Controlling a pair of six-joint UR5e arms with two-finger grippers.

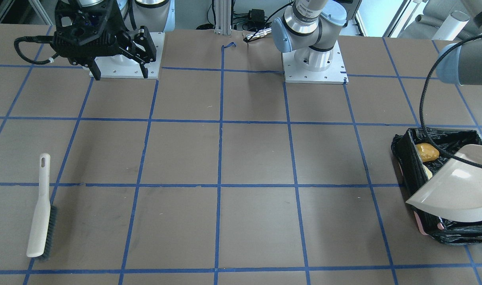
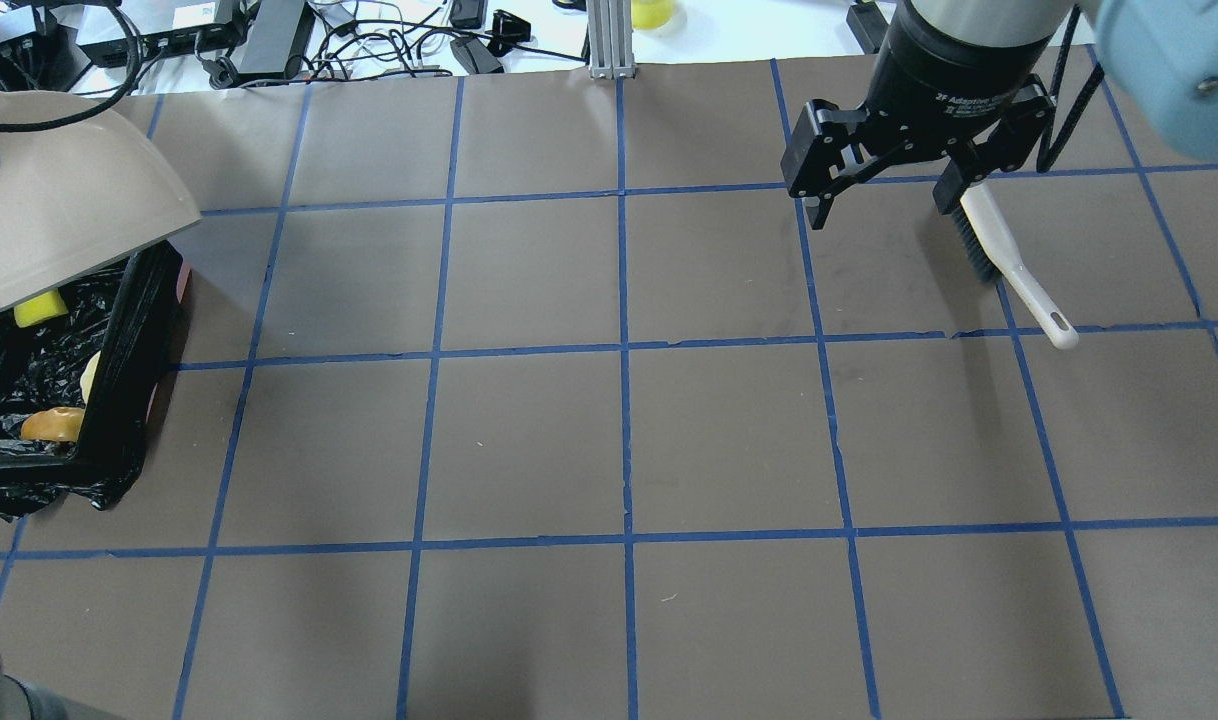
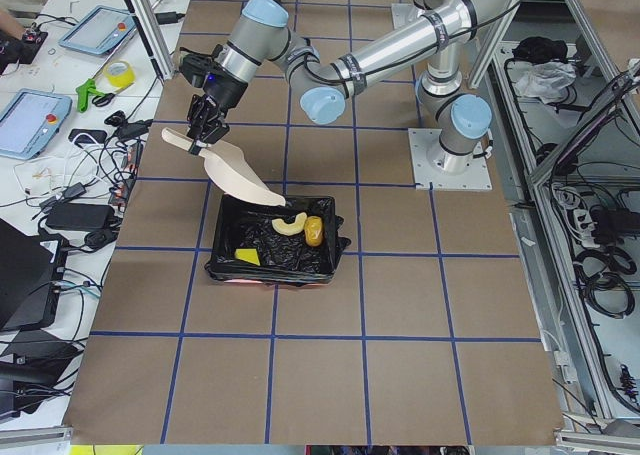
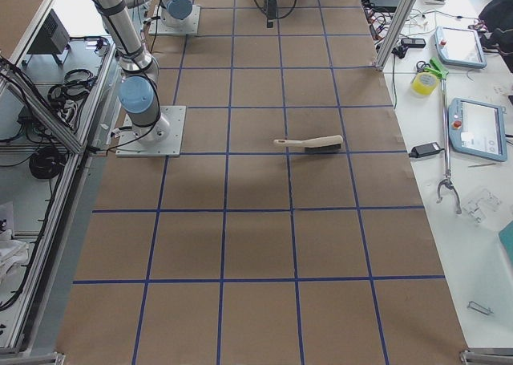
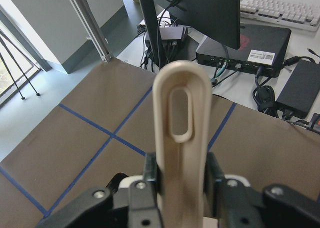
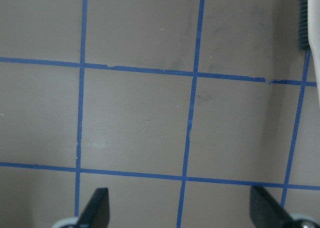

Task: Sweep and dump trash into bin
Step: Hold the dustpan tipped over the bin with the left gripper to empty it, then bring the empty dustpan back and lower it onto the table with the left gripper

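The bin (image 3: 226,237), lined with a black bag, stands at the table's left end and also shows in the overhead view (image 2: 129,340). In it lie the golden-brown lump (image 3: 314,231), the tan croissant piece (image 3: 291,224) and the yellow-green sponge wedge (image 3: 247,257). My left gripper (image 5: 180,173) is shut on the handle of the beige dustpan (image 3: 235,170), which hangs tilted with its mouth down over the bin. My right gripper (image 2: 881,208) is open and empty, high above the table near its base.
The beige hand brush (image 2: 1009,265) lies flat on the table on my right side, partly under my right gripper in the overhead view. The brown table has a blue tape grid. Cables and screens lie past the table's far edge.
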